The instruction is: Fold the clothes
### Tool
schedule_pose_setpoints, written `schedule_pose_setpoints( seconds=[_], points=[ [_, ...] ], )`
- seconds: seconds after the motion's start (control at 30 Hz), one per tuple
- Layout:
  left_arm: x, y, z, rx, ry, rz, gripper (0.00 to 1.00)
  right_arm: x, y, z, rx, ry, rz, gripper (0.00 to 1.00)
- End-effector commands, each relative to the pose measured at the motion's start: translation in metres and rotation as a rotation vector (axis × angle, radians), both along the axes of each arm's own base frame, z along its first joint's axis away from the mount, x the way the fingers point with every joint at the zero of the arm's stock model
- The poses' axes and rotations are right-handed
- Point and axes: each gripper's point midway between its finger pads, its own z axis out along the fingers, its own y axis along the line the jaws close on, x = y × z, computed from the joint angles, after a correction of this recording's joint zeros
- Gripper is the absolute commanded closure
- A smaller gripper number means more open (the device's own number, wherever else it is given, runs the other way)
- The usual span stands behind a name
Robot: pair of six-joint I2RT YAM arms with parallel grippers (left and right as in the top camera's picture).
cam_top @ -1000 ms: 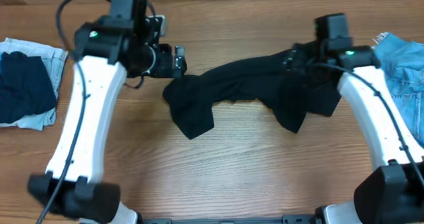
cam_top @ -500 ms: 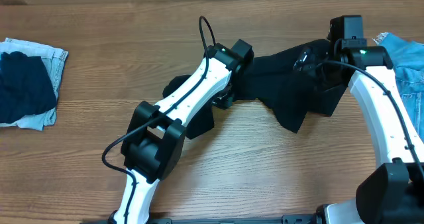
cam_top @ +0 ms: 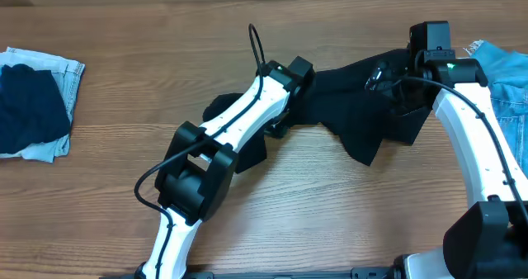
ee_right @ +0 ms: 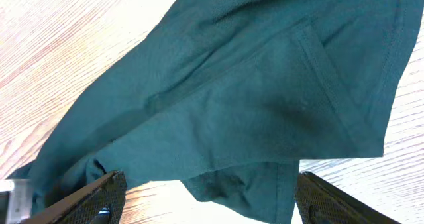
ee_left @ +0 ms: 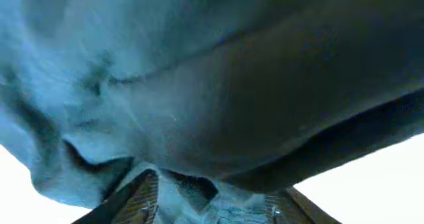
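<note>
Cloth-folding at the bench (cam_top: pixel 124 56): the black clothes (cam_top: pixel 346 106) lie rumpled in a band across its far middle. The left end effector (ee_left: pixel 212 196) is buried in the garment's midsection with fabric bunched between its fingers, though a firm pinch cannot be confirmed. The right end effector (ee_right: pixel 205 201), fingers spread wide, hangs over the right end. The step would likely go best if each took a hemmed edge, not a mid-cloth bunch, and drew the garment flat.
</note>
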Motion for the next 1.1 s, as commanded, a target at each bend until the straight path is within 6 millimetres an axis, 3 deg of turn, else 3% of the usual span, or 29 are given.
schedule_pose_setpoints(
  seconds=[0.0,0.07,0.23,0.27,0.33,0.4,0.53,0.73,0.8,0.93,1.0,1.07],
  points=[
    [-0.013,0.01,-0.019,0.053,0.053,-0.019,0.57,0.0,-0.003,-0.004,-0.012,0.008,-0.002,0.14],
    [-0.019,0.014,-0.018,0.073,0.078,-0.018,0.66,-0.001,-0.003,-0.004,-0.012,0.012,-0.002,0.14],
    [-0.029,0.023,-0.015,0.11,0.119,-0.018,0.75,-0.002,-0.003,-0.004,-0.012,0.013,-0.002,0.14],
    [-0.03,0.025,-0.015,0.118,0.126,-0.018,0.79,-0.002,-0.003,-0.004,-0.012,0.014,-0.002,0.14],
    [-0.035,0.028,-0.013,0.132,0.144,-0.019,0.96,-0.002,-0.003,-0.005,-0.012,0.016,-0.002,0.14],
    [-0.035,0.04,-0.003,0.192,0.117,0.019,0.96,-0.003,-0.003,-0.005,-0.012,0.018,-0.002,0.14],
    [-0.021,0.067,0.056,0.27,-0.04,0.126,0.96,-0.003,-0.003,-0.005,-0.012,0.019,-0.002,0.14],
    [0.001,0.092,0.183,0.022,-0.301,0.249,0.96,-0.005,-0.003,-0.006,-0.012,0.03,-0.002,0.13],
    [0.002,0.099,0.216,-0.056,-0.364,0.249,0.96,-0.009,-0.003,-0.007,-0.012,0.048,-0.001,0.05],
    [0.001,0.116,0.256,-0.108,-0.457,0.27,0.96,-0.01,-0.003,-0.013,-0.012,0.068,-0.002,0.01],
    [-0.002,0.121,0.262,-0.111,-0.47,0.271,0.96,-0.011,0.001,-0.024,0.011,0.103,0.008,0.0],
    [-0.004,0.122,0.261,-0.103,-0.458,0.266,0.96,-0.014,0.018,-0.039,0.097,0.156,0.07,0.01]
  ],
)
